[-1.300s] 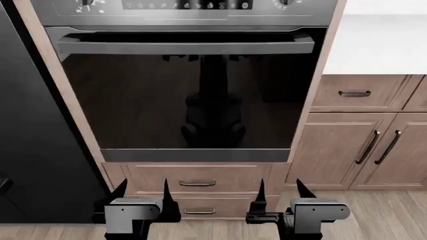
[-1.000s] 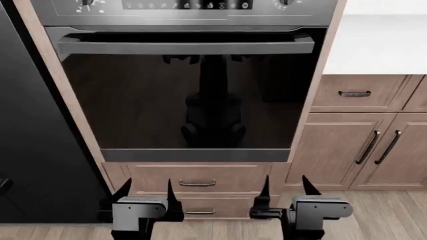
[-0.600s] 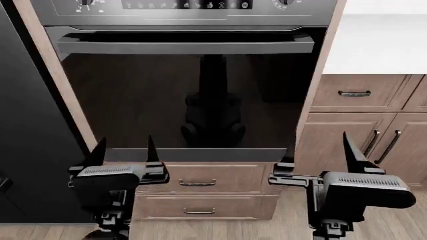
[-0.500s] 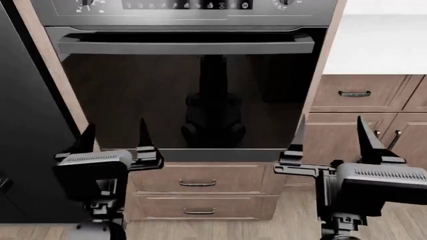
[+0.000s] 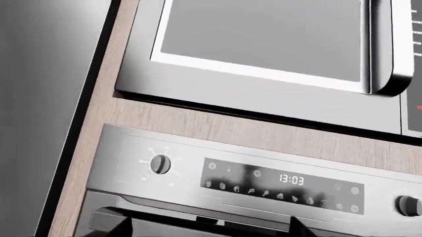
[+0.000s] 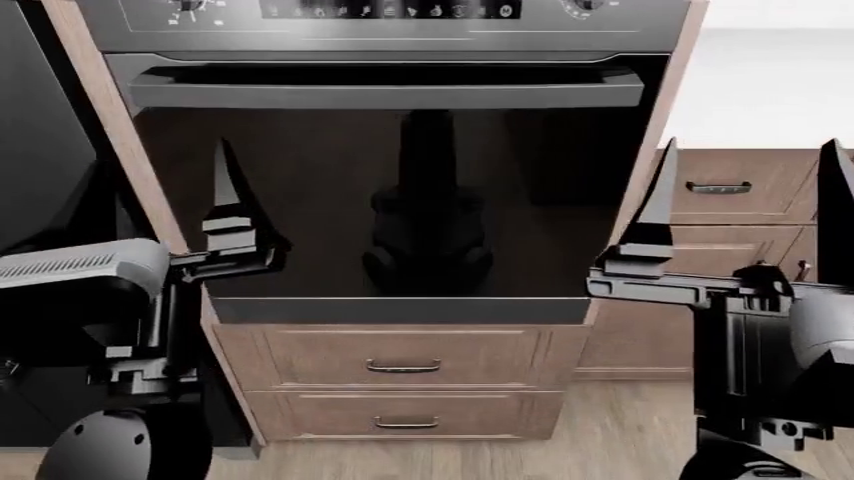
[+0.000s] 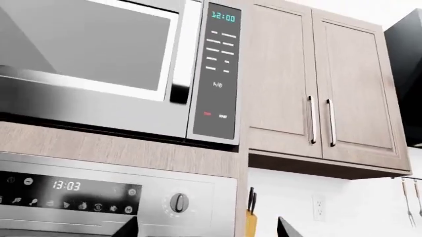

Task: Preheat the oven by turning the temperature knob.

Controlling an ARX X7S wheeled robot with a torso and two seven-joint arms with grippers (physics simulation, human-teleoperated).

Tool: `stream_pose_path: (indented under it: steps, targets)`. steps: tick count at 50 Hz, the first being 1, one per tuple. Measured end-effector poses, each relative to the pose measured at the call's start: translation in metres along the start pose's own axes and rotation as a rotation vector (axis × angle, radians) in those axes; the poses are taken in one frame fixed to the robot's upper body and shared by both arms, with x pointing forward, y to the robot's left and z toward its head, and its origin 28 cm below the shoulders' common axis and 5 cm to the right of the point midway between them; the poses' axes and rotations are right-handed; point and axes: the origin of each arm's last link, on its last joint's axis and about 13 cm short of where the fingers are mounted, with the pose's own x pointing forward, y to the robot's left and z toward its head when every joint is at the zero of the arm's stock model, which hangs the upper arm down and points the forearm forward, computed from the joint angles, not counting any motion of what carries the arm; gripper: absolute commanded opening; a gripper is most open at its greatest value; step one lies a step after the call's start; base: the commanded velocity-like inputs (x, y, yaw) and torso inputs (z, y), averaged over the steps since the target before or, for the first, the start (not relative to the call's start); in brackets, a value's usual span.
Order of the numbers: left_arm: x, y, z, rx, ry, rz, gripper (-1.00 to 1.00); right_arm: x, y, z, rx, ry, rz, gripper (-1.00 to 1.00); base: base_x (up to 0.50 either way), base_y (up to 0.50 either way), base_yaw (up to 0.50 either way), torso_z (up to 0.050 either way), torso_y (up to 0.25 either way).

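Rising from drawer level to mid-door height, left gripper (image 6: pixel 163 205) and right gripper (image 6: pixel 750 165), both spread wide and empty, near the oven (image 6: pixel 310 180); temperature knob (image 5: pixel 159 164) sits untouched at 11 o'clock in head view.

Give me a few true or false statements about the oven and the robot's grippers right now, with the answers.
1. The oven clock panel reads 13:03. True.
2. The left gripper is shut on the temperature knob. False: it is open and touches no knob.
3. The oven door hangs open. False: it is shut.
4. A microwave sits above the oven. True.
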Motion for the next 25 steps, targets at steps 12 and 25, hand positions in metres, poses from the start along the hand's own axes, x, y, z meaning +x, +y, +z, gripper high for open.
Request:
stream_pose_path:
  steps: [12, 25]
  targets:
    - [0.0004, -0.0006, 0.0081, -0.006, -0.035, -0.004, 1.00, -0.0003, -0.0008, 0.0064, 0.013, -0.023, 0.010, 1.00, 0.00, 0.50, 0.00, 0.000, 0.000]
    - [-0.0011, -0.0010, 0.0106, -0.004, -0.047, -0.014, 1.00, -0.0006, -0.0008, 0.0096, 0.017, -0.034, 0.011, 1.00, 0.00, 0.37, 0.00, 0.000, 0.000]
